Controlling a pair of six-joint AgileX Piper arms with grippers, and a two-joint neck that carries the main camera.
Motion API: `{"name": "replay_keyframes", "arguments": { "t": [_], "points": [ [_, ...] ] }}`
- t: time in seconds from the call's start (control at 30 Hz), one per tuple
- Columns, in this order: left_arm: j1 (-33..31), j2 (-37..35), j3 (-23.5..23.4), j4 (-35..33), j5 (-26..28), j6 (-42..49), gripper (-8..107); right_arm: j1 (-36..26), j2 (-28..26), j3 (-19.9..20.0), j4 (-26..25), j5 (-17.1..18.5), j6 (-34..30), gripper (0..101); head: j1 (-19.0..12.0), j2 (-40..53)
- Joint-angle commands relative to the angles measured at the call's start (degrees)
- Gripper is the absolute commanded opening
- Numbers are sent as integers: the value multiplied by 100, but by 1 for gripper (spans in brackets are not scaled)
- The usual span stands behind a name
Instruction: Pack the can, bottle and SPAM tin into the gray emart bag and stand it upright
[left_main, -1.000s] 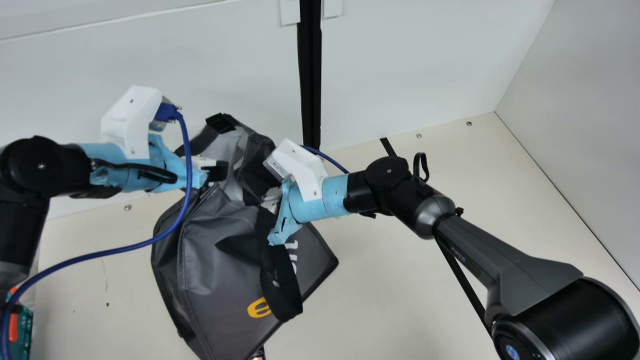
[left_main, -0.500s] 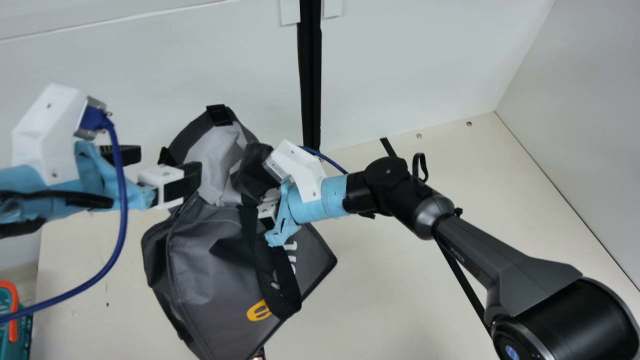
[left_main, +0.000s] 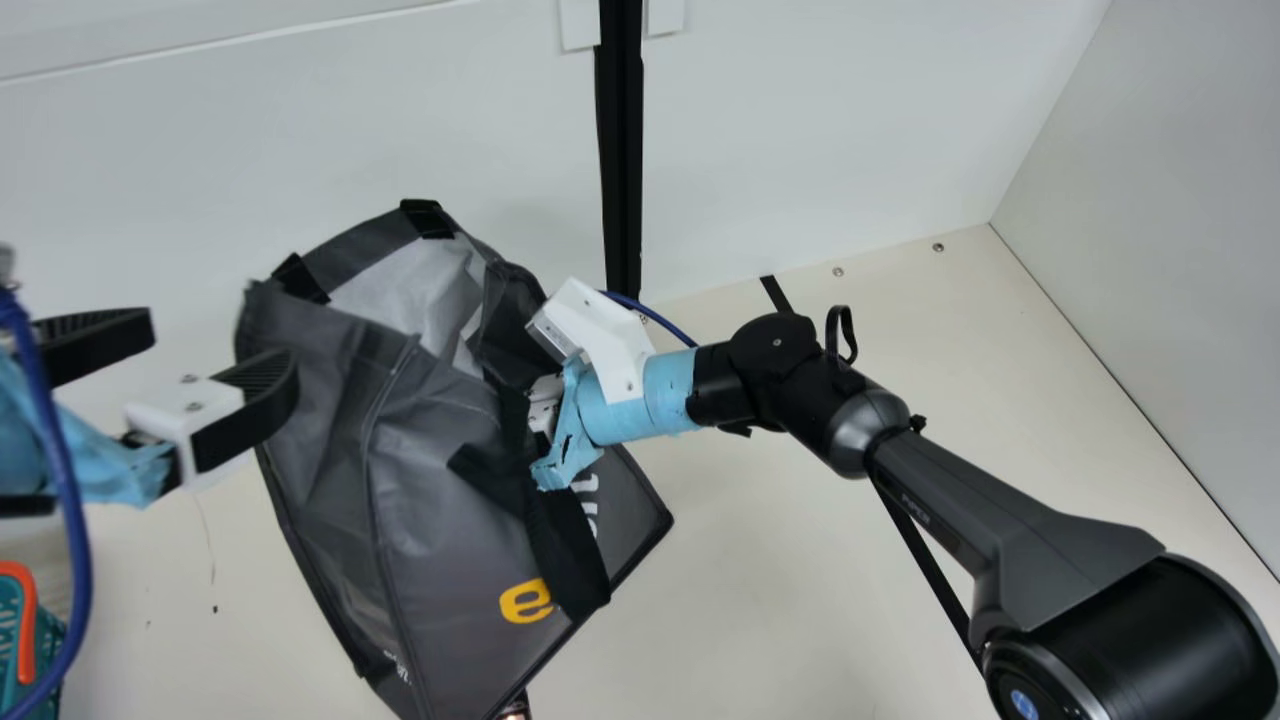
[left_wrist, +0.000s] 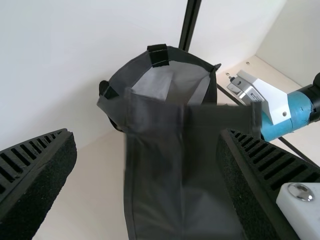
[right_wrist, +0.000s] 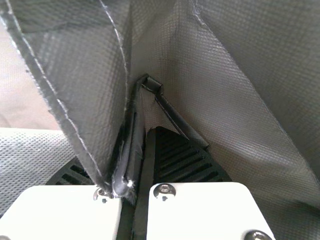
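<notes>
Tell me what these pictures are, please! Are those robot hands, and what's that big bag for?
They're robot arms! Each ends in a gripper, which pinches like a hand. The big picture comes from a camera on the robot's neck, between its arms, looking down. The other two come from cameras on its wrists, so you see the gripper's own fingers up close.

A gray bag with black straps leans on the cream table. The robot's job is to pack groceries into it and stand it up. Its right gripper is pinching the bag's cloth. Its left gripper is open beside the bag, holding nothing. At the big picture's left edge there's a teal thing with an orange rim; I can't tell what it is.
</notes>
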Motion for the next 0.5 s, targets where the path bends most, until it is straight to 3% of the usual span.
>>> {"name": "replay_keyframes", "arguments": {
  "t": [0.0,0.47],
  "points": [
    [66,-160,95,21,-23,-20,90,0,0,0,0,0,0,0,-130,-14],
    [396,-1063,781,1095,-57,-556,90,0,0,0,0,-24,0,0,-130,-14]
  ]
}}
